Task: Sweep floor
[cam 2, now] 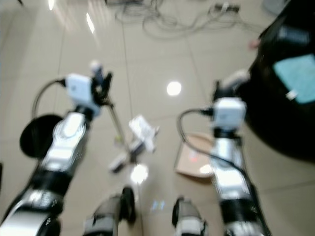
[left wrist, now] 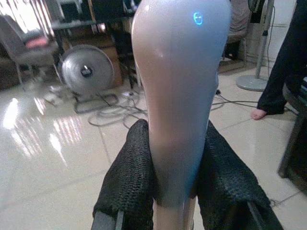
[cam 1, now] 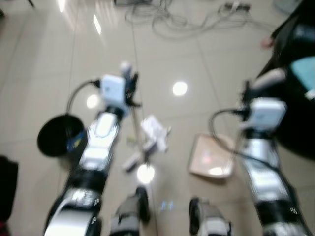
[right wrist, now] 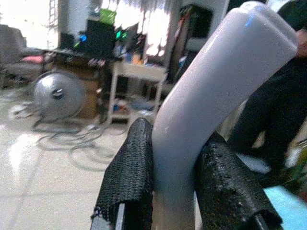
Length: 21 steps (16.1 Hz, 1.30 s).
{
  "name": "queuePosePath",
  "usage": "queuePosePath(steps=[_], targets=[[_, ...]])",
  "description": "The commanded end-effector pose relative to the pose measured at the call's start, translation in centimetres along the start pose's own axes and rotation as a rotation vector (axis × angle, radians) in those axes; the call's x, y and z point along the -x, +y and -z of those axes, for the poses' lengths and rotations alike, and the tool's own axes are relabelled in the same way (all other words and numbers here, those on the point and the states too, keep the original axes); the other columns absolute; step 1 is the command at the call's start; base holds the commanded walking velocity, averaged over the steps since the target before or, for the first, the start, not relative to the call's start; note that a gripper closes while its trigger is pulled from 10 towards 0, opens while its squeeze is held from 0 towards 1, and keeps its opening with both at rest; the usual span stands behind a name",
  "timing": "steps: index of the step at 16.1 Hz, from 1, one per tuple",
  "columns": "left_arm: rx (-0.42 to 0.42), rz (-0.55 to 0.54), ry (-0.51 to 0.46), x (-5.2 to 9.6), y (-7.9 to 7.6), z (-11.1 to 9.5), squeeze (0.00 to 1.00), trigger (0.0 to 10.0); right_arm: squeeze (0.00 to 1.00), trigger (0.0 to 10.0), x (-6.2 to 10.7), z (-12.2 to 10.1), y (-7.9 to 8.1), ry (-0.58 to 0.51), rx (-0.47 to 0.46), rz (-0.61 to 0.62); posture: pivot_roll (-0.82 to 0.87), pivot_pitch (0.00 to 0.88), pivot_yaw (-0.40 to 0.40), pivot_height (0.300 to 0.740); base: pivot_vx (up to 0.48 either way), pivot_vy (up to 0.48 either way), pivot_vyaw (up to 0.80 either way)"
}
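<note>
Floor tiles [cam 1: 44,73], pale and glossy, spread out below me. Farthest left sits one round black bin [cam 1: 59,133]. Just right of it, my left claw [cam 1: 132,84] is closed around the rounded top of one broom handle [left wrist: 177,96]; the wrist view shows both black fingers [left wrist: 129,182] pressed against its sides. The thin shaft [cam 1: 137,130] runs down to the floor, where its lower end meets a small heap of white crumpled paper scraps [cam 1: 153,132]. The picture is too blurred for me to count the scraps or make out the broom head.

Right of the heap lies one pale dustpan [cam 1: 212,157], flat on the tiles and a little apart from the litter. Above and just right of it, my right claw [cam 2: 231,81] is closed on one curved grey handle [right wrist: 211,110], gripped between both fingers; I judge it to be the dustpan's handle. Farthest right stands a person in dark clothing [cam 1: 295,88], one bare foot [left wrist: 261,113] on the tiles. Cables [cam 1: 187,19] lie tangled farther off.

To sweep well, I should keep the dustpan's lip flat against the floor and steady, then draw the broom in short strokes toward it, gathering the scraps without flicking them past.
</note>
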State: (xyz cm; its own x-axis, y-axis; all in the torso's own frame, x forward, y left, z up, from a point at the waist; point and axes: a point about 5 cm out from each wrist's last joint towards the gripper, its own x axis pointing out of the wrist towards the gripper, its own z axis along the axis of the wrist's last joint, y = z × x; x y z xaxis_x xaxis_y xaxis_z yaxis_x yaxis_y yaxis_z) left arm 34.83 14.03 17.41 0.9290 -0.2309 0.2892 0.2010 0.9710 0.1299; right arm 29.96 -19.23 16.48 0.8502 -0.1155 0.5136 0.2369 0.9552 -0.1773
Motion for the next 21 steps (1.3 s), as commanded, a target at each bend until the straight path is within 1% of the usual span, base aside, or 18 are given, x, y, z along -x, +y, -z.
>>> queuePosePath(steps=[1,3,4,8,11,14,16,21], targets=[[-0.023,0.019,-0.015,0.2,0.0,-0.8,0.00,10.0,0.00,10.0,0.0,-0.8,0.2,-0.005,-0.042,-0.008,0.00,0.130,0.024,0.740,0.000,0.000,0.00],[-0.024,0.058,-0.004,1.7,0.1,-1.5,0.00,10.0,0.00,10.0,0.6,-1.4,-0.2,0.081,-0.127,-0.015,0.00,0.108,0.028,0.740,0.000,0.000,0.00],[-0.029,0.086,0.027,2.9,-0.3,-1.7,0.00,10.0,0.00,10.0,1.1,-2.2,-0.6,0.130,-0.191,0.001,0.00,0.109,0.029,0.740,0.000,0.000,0.00],[-0.029,0.068,0.016,4.7,-0.8,-2.5,0.00,10.0,0.00,10.0,1.9,-4.6,-1.2,0.141,-0.249,-0.014,-0.02,0.095,0.037,0.740,0.000,0.000,0.00],[-0.060,0.102,0.029,5.0,-1.6,-3.2,0.00,10.0,0.00,10.0,2.9,-5.1,-1.4,0.199,-0.279,-0.003,-0.01,0.096,0.036,0.740,0.184,0.000,0.00],[-0.060,0.114,0.041,5.0,-1.8,-3.3,0.00,10.0,0.00,10.0,3.5,-5.1,-1.5,0.235,-0.279,0.012,-0.01,0.097,0.056,0.740,0.366,0.000,0.00],[-0.062,0.140,0.051,4.9,-2.2,-3.5,0.00,10.0,0.00,10.0,3.9,-5.2,-1.7,0.255,-0.275,0.031,-0.01,0.101,0.070,0.740,0.390,0.000,0.00],[-0.054,0.143,0.067,4.9,-2.3,-3.4,0.00,10.0,0.00,10.0,4.4,-5.3,-2.1,0.276,-0.262,0.049,-0.02,0.105,0.071,0.740,0.397,0.000,0.00]])
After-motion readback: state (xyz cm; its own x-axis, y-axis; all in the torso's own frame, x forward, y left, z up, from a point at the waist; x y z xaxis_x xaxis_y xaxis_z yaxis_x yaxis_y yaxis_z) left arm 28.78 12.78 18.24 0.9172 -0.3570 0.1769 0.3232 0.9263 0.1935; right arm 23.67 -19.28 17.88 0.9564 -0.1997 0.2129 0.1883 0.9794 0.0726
